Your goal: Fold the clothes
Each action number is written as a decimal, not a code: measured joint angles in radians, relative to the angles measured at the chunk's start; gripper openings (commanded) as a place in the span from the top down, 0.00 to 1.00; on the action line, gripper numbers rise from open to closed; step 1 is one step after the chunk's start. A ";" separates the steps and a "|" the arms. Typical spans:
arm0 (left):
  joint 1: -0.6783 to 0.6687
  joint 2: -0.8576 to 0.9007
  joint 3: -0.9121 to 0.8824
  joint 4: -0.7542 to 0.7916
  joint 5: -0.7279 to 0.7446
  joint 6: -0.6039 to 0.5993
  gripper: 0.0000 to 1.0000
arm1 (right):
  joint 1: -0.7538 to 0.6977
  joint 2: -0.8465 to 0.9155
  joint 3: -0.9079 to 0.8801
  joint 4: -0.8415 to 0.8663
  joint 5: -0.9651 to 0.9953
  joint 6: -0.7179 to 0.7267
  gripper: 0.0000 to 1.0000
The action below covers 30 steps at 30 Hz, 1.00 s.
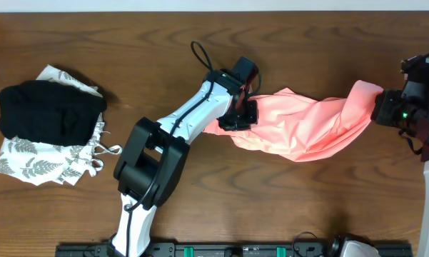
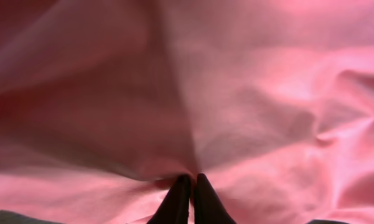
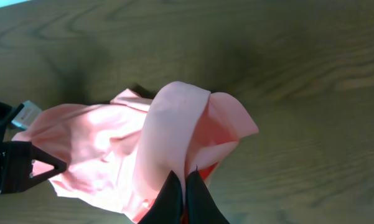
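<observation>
A salmon-pink short-sleeved T-shirt of thin soft fabric hangs bunched between two robot arms over a dark wooden table; its long axis runs from the centre of the overhead frame to the right edge, the middle sagging toward the wood. The left claw has its fingers together, pinched on the shirt's end at frame centre; the wrist view shows pink cloth filling the picture above the meeting tips. The right claw is likewise clamped on a rolled fold at the far right end. No lettering shows. Each arm holds its own end, so any flattening would likely turn on drawing apart along that line. A black folded garment lies on a white leaf-print garment at frame left, well apart.
</observation>
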 measured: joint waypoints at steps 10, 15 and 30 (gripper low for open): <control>0.094 -0.161 0.032 -0.123 -0.149 0.064 0.94 | 0.000 0.000 0.000 -0.005 0.000 0.000 0.99; 0.162 -0.435 0.110 -0.112 -0.231 0.103 0.75 | 0.000 0.000 0.000 -0.008 0.004 0.000 0.99; 0.150 -0.242 -0.034 -0.089 -0.104 0.022 0.38 | 0.000 0.000 0.000 -0.012 0.005 0.000 0.99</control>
